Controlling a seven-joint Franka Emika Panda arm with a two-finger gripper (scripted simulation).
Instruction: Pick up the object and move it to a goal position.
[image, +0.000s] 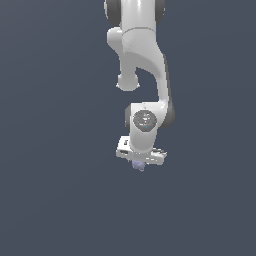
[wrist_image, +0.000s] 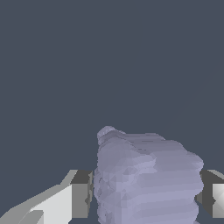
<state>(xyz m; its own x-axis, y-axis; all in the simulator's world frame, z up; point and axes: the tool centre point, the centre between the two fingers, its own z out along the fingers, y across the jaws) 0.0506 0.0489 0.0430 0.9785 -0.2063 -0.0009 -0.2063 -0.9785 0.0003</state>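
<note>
From my wrist camera, the lumpy pale lavender-purple blob (wrist_image: 146, 179) fills the space between the two dark-padded white fingers (wrist_image: 81, 194). One pad sits right against its side and the other pad meets its opposite flank, so I read the jaws as clenched on the blob. In the exterior view, the white gripper (image: 139, 165) hangs from the glossy white jointed robot arm (image: 145, 75), and only a small bit of the blob shows beneath the gripper body. I can read no brand marks, labels or writing anywhere. Behind everything lies a plain dark slate-blue background (image: 50, 150), uniform, with no seam I can make out between surface and room.
</note>
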